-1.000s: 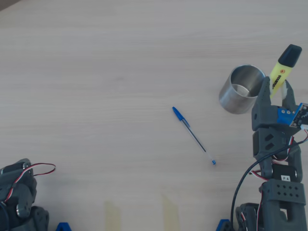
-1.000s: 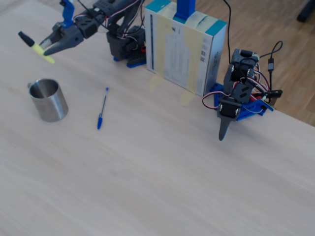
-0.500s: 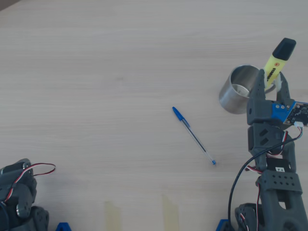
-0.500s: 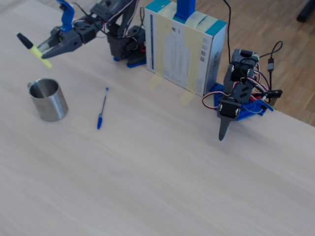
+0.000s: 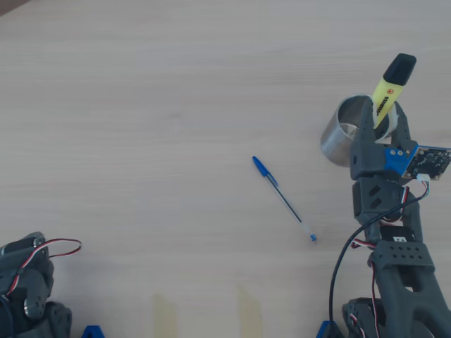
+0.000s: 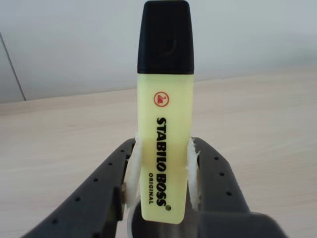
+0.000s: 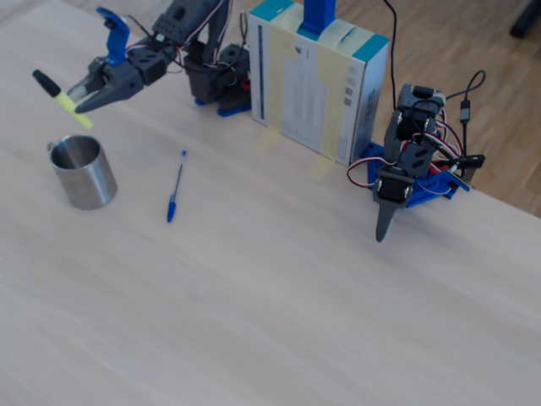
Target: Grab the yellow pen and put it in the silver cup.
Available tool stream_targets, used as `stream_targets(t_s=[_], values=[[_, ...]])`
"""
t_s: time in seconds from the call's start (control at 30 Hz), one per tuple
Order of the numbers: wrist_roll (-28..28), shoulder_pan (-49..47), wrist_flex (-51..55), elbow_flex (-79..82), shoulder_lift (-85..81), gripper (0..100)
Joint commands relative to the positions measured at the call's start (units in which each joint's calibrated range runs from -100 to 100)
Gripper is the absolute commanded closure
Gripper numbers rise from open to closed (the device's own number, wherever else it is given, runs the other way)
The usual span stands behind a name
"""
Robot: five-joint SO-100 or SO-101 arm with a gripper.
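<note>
My gripper (image 5: 381,118) is shut on the yellow pen (image 5: 388,91), a thick highlighter with a black cap, held by its lower body. In the wrist view the yellow pen (image 6: 164,124) stands upright between the white-padded fingers (image 6: 132,171), cap away from the camera. The silver cup (image 5: 344,132) stands upright on the table. In the overhead view the gripper overlaps the cup's right rim. In the fixed view the yellow pen (image 7: 61,100) hangs in the air above the silver cup (image 7: 82,172), tilted with its cap up and to the left, held by the gripper (image 7: 78,100).
A thin blue-capped ballpoint (image 5: 283,198) lies on the table left of the arm; the ballpoint (image 7: 176,186) shows right of the cup in the fixed view. A second arm (image 7: 410,161) rests folded at the table edge beside a taped box (image 7: 317,80).
The gripper with the yellow pen has moved left in the overhead view, from beside the cup's right side to over its rim. The cup and the ballpoint have not moved.
</note>
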Motion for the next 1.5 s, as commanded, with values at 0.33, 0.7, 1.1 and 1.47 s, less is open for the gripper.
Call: stream_targets(t_s=[0.33, 0.7, 1.1, 1.47], values=[[-0.3, 0.2, -12.4, -1.2, 7.7, 98], [0.1, 0.1, -12.6, -6.4, 15.0, 98], [0.1, 0.1, -12.7, -10.3, 20.7, 98], [0.1, 0.1, -12.8, -11.3, 24.1, 98]])
